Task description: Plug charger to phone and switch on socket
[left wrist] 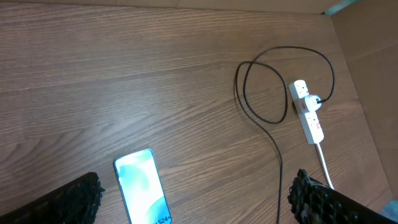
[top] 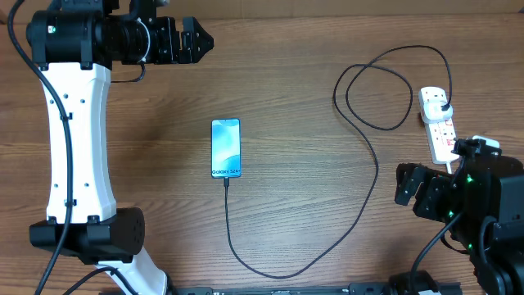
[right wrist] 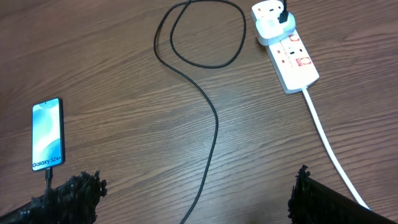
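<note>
- The charger (right wrist: 215, 127) tip meets the bottom edge of the Galaxy S24 phone (top: 226, 148) at mid-tabletop (top: 286, 74); it looks seated.
- Its white plug (top: 443, 105) sits in the white socket (top: 440, 131) at the right edge.
- My left pincer (left wrist: 196, 186) and right pincer (right wrist: 198, 177) both gape wide, empty.
- I judge switching on is the step in hand: my right pincer must reach a red switch (right wrist: 291, 47) beside the plug and press squarely.

phone (top: 226, 148) mid-table | socket (top: 439, 124) far right | charger (top: 368, 156) between
</note>
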You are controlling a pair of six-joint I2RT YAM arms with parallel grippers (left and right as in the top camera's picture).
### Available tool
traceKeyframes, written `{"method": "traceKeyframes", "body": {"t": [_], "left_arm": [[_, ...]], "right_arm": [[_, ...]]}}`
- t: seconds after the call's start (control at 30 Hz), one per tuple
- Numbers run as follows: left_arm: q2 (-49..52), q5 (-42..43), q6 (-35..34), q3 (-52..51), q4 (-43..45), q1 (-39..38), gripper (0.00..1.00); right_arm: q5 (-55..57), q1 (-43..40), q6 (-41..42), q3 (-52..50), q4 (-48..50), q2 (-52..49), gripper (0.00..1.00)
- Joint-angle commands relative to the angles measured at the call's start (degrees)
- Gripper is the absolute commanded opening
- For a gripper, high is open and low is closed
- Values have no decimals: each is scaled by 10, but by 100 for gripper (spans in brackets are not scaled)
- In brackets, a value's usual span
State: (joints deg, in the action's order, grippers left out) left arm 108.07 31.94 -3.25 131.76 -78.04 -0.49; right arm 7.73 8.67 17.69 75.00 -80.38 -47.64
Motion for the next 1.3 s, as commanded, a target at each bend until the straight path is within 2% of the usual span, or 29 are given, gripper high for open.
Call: {"method": "traceKeyframes", "body": {"t": [0.0, 0.13, 0.23, 0.57, 0.7, 0.97, 1.27], "left_arm": [[2, 5, -2, 7, 1, 1, 100], [2, 5, -2, 7, 1, 1, 100], [2, 5, -2, 7, 1, 1, 100], [2, 5, -2, 7, 1, 1, 100], [2, 5, -2, 7, 1, 1, 100], [2, 5, -2, 7, 1, 1, 100], [2, 5, -2, 7, 1, 1, 100]], "right_arm": [[0, 3, -2, -3, 21, 2, 100], [2, 3, -2, -47, 99, 22, 100], [1, 3, -2, -120, 191, 63, 100], [-1, 3, -6, -437, 496, 280, 100], [-39, 3, -70, -554, 600, 357, 100], [-59, 3, -93, -677, 711, 428, 100], [-59, 3, -93, -734, 768, 458, 100]]}}
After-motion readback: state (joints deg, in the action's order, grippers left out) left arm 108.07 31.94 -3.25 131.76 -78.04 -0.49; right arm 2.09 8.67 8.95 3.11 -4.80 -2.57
